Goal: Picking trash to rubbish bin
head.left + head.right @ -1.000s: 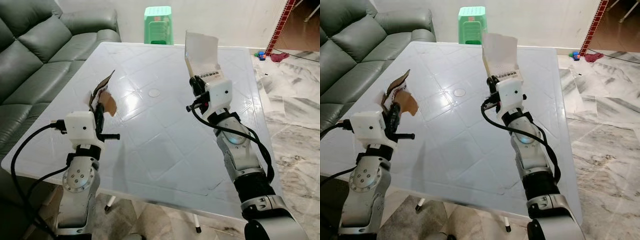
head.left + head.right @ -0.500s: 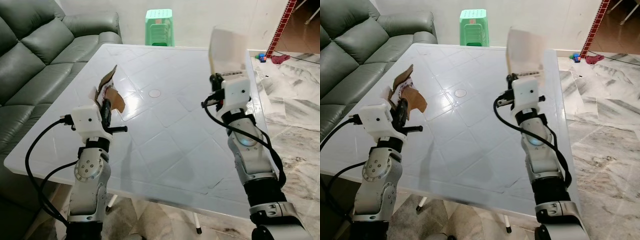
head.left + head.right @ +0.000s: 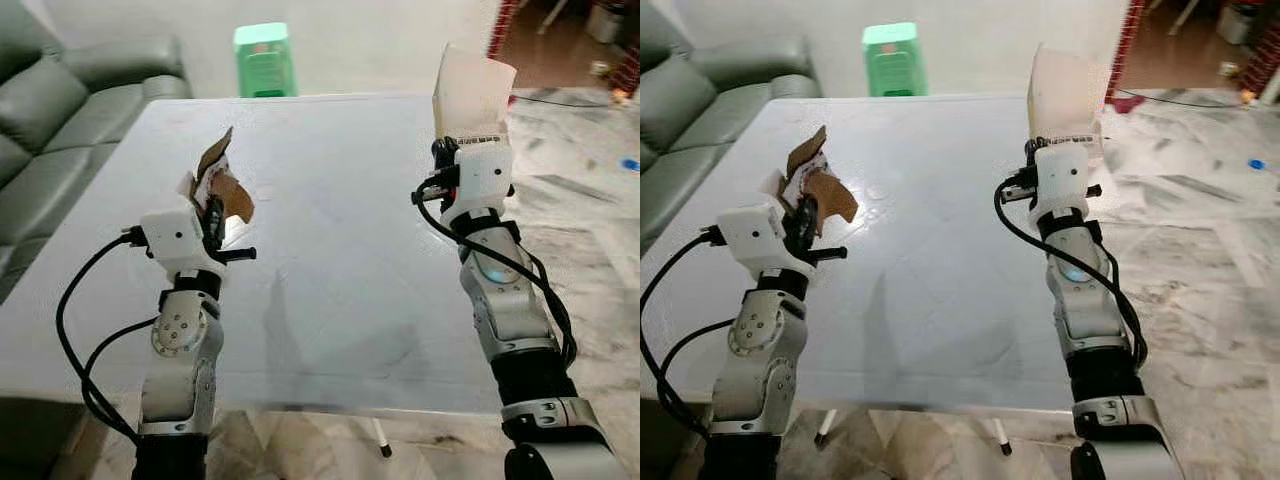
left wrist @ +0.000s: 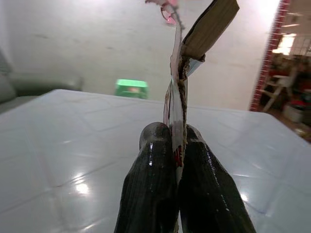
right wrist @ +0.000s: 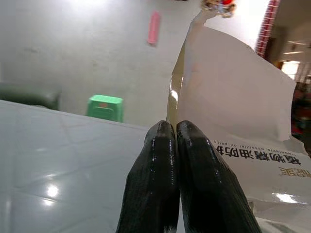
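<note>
Both hands raised above the white desk [image 3: 330,260], the left hand [image 3: 213,212] clamped on a torn brown cardboard scrap [image 3: 224,180] and the right hand [image 3: 447,160] on a white paper bag [image 3: 470,95], apparently lifted clear for carrying to a bin.

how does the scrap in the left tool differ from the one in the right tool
The torn brown cardboard scrap in the left tool is dark, ragged and bent into flaps; the white carton piece in the right tool is pale and smoother, with printed text. The brown scrap looks smaller and narrower, while the white piece is a broad sheet. Both stand upright, pinched between shut fingers, held above the white table.
</note>
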`<state>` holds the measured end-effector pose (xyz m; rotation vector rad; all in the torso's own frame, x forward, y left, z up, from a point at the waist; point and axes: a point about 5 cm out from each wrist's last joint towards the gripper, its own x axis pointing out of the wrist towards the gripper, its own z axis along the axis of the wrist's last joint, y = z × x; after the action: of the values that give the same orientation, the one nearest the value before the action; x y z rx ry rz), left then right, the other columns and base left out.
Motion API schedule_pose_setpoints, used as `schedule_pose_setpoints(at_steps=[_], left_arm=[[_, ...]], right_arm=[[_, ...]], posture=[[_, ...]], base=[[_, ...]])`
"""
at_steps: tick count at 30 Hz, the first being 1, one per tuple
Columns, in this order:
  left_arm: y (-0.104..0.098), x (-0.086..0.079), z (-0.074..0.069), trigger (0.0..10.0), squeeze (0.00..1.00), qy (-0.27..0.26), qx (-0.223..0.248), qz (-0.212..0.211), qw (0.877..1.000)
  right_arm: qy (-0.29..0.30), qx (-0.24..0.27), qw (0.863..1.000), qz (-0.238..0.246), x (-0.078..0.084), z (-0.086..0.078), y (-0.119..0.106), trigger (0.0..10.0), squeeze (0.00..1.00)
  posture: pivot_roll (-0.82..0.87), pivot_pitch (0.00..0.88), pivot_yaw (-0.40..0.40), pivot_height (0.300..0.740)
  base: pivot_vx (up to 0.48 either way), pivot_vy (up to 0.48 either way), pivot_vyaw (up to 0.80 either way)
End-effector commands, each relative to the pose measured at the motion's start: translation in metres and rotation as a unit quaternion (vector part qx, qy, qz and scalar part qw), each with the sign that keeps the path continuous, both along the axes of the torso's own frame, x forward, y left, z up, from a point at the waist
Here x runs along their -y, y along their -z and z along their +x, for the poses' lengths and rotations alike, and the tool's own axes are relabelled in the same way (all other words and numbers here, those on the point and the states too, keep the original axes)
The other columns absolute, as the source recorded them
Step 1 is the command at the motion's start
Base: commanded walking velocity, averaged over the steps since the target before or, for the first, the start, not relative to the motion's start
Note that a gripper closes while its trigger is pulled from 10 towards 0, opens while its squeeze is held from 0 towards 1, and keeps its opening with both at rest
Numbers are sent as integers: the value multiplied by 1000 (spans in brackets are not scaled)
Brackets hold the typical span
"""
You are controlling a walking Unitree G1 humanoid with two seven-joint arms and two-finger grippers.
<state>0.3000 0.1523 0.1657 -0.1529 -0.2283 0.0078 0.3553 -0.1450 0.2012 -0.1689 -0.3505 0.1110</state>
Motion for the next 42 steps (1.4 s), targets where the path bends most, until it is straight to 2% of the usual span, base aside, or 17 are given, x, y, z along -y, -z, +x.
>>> schedule_pose_setpoints(at_steps=[1,6,7,9,10,12,13,14,16,19,26,31,36,37,42], left_arm=[[0,-2,1,0,0,-2,-2,-1,1000],[0,-2,1,118,0,0,-2,-1,1000],[0,-3,1,510,0,0,-3,5,1000],[0,-2,1,627,0,2,-2,5,1000],[0,-2,1,1333,0,3,-1,4,1000],[0,-1,0,1490,0,6,0,3,1000],[-1,0,0,1451,0,10,1,-3,1000],[-1,1,0,588,0,12,1,-5,1000],[-1,1,0,0,0,12,1,-5,1000],[-1,1,0,0,0,15,0,-7,1000],[0,0,0,0,0,13,-1,-9,1000],[0,0,-1,0,0,12,-2,-10,1000],[-1,1,-2,196,0,14,-2,-13,1000],[0,1,-2,510,0,14,-4,-16,1000],[1,1,-2,510,0,14,-9,-18,1000]], right_arm=[[-8,6,1000,7,-4,1,-5,10000,0],[-11,4,1000,8,-5,1,-5,10000,0],[-12,3,1000,9,-6,1,-4,10000,0],[-13,2,1000,9,-6,1,-4,10000,0],[-13,2,1000,9,-6,1,-4,10000,0],[-13,1,1000,9,-6,1,-3,10000,0],[-12,-1,1000,10,-6,1,-3,10000,0],[-11,-5,1000,11,-5,2,-2,10000,0],[-10,-7,1000,11,-5,2,-2,10000,0],[-8,-11,1000,11,-4,2,-1,10000,0],[-11,-12,1000,11,-5,2,-1,10000,0],[-12,-14,1000,11,-5,2,-1,10000,0],[-15,-13,1000,13,-5,2,-1,10000,0],[-16,-13,1000,15,-4,1,-1,10000,0],[-16,-15,1000,15,-4,1,0,10000,0]], posture=[[-8,0,42,740],[-7,0,43,740],[-6,0,44,740],[-6,0,45,740],[-6,0,45,740],[-6,0,45,740],[-6,0,45,740],[-6,0,45,740],[-6,0,46,740],[-7,0,47,740],[-6,0,45,740],[-5,0,45,740],[-7,0,45,740],[-7,0,44,740],[-8,0,43,740]], base=[[0,0,0],[0,0,0],[0,0,0],[0,0,0],[0,0,0],[0,0,0],[0,0,0],[0,0,0],[0,0,-619],[0,0,-800],[0,0,0],[0,0,-800],[0,0,0],[0,0,0],[0,0,0]])
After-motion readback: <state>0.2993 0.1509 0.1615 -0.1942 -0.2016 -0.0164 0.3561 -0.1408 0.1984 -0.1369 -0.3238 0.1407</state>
